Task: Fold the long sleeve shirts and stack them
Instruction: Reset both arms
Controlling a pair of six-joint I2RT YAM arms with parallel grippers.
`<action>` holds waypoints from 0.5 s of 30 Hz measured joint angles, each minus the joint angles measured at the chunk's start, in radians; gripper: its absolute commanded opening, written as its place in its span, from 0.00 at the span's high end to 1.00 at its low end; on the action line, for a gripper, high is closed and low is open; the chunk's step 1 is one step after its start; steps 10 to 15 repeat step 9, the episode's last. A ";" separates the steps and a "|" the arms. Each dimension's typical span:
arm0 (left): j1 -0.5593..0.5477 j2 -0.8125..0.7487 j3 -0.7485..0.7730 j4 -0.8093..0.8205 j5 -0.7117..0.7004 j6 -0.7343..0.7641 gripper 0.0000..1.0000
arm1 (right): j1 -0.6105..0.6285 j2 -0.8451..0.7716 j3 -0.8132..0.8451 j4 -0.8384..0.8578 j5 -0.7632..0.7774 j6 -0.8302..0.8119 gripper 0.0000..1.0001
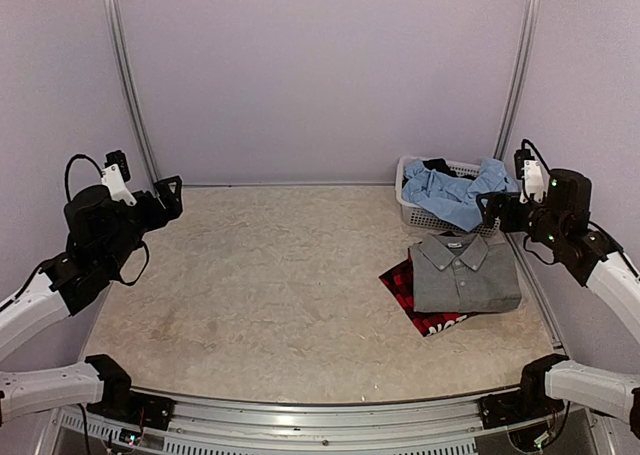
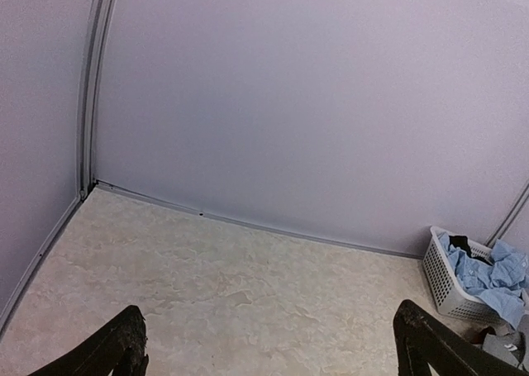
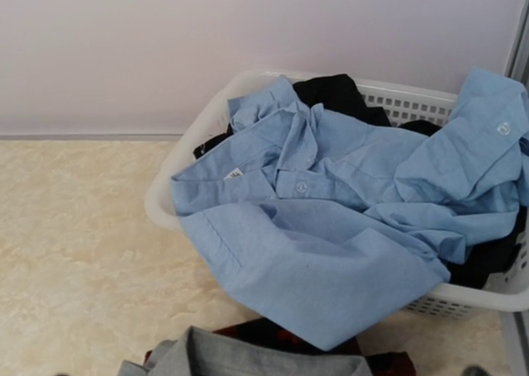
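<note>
From above, the folded grey shirt [image 1: 465, 273] lay on the plaid shirt [image 1: 400, 279] at the right side of the table [image 1: 260, 295], just in front of the basket [image 1: 420, 215]. Its collar pointed toward the back wall and its longer side ran across the table. The plaid sat skewed beneath it. The left gripper [image 1: 168, 197] and right gripper [image 1: 492, 211] hung raised, jaws spread, holding nothing.

In the left wrist view, its fingers [image 2: 124, 347] stood wide apart.

In the right wrist view, a blue shirt [image 3: 331, 227] spilled over the basket rim, with the grey collar below it.
</note>
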 measured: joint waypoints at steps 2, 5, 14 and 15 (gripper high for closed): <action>0.000 0.001 0.000 0.000 -0.003 0.001 0.01 | 0.000 0.000 0.000 0.000 0.000 0.000 0.01; 0.000 0.003 0.000 0.000 -0.004 0.002 0.01 | 0.000 0.000 0.000 0.000 0.000 0.000 0.01; 0.000 0.008 0.000 0.000 -0.004 0.002 0.01 | 0.000 0.000 0.000 0.000 0.000 0.000 0.01; 0.000 0.008 0.000 0.000 -0.004 0.002 0.01 | 0.000 0.000 0.000 0.000 0.000 0.000 0.01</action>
